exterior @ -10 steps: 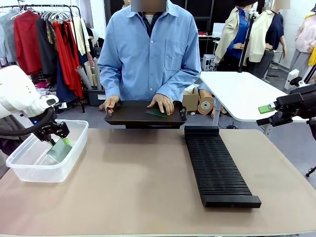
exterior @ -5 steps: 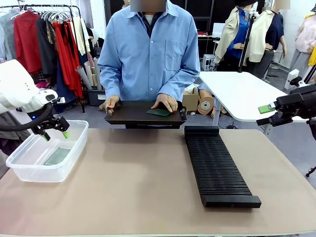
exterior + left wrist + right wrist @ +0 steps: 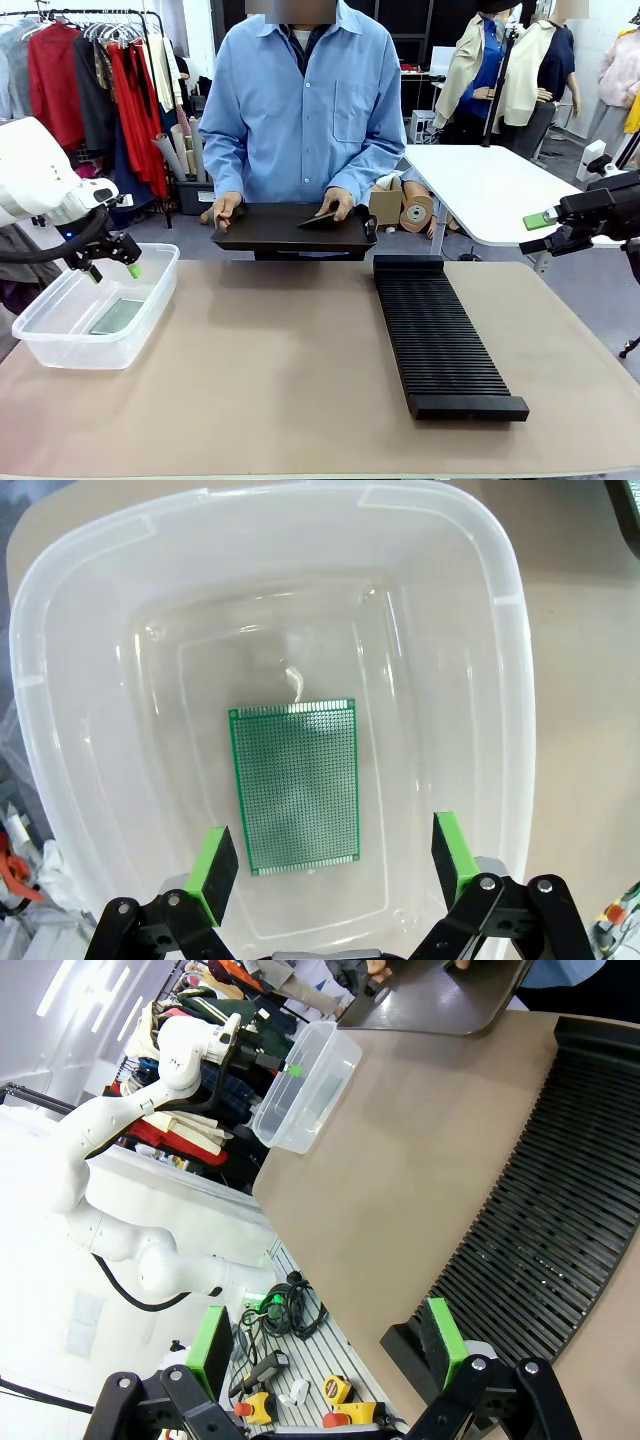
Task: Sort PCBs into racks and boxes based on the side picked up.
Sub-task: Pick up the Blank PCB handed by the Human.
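Note:
A green PCB (image 3: 295,785) lies flat on the bottom of the clear box (image 3: 500,630), silvery, dotted face up. My left gripper (image 3: 330,855) hangs open just above it, nothing between its green pads (image 3: 213,870). From the front, that left gripper (image 3: 110,262) hovers over the box (image 3: 60,345) at the table's left, with the PCB (image 3: 117,316) inside. The long black rack (image 3: 440,330) lies right of centre. My right gripper (image 3: 537,232) waits open and empty off the table's far right edge. A person's hand tilts up another PCB (image 3: 322,215) on a flat black tray (image 3: 270,238).
The person stands at the far edge holding the tray with one hand. In the right wrist view my own gripper (image 3: 325,1345) looks down on the rack (image 3: 560,1210), with the box (image 3: 305,1085) and the left arm (image 3: 190,1050) beyond. A white side table (image 3: 490,190) stands behind right.
My left gripper let go of the PCB, which now lies flat in the box, and rose a little. The person's hand has lifted one edge of the PCB on the tray.

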`<state>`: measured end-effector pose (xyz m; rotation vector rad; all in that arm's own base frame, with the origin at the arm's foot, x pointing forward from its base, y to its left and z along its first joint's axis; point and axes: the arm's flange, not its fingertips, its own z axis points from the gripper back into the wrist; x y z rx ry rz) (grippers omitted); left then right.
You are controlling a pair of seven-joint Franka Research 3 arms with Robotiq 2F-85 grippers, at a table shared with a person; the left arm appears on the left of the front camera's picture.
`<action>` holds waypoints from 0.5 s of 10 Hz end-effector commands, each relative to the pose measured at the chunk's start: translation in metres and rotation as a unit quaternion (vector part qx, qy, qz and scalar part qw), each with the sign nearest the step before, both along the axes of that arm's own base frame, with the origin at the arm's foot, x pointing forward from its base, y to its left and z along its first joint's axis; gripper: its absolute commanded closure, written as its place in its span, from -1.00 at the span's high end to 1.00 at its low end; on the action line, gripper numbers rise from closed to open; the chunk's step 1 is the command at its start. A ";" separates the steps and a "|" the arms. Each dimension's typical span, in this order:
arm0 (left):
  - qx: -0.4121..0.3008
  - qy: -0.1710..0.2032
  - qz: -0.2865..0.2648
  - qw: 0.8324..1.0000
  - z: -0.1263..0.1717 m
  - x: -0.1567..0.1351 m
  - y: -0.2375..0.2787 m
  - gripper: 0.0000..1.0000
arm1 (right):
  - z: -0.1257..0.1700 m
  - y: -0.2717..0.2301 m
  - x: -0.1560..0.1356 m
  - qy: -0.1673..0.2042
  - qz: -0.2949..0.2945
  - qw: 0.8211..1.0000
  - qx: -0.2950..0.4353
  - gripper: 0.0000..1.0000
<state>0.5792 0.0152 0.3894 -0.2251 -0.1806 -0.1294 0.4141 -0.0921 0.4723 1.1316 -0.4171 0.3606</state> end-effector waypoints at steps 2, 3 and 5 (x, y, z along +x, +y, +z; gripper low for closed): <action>0.009 -0.001 0.007 1.000 0.001 -0.002 -0.001 1.00 | 0.002 0.002 0.001 0.001 -0.001 1.000 0.004 1.00; -0.004 -0.004 0.007 1.000 0.002 0.000 -0.002 1.00 | 0.002 0.002 0.001 0.001 -0.001 1.000 0.004 1.00; -0.092 0.001 0.009 0.996 0.010 -0.002 0.005 1.00 | 0.002 0.002 0.001 0.001 -0.001 1.000 0.004 1.00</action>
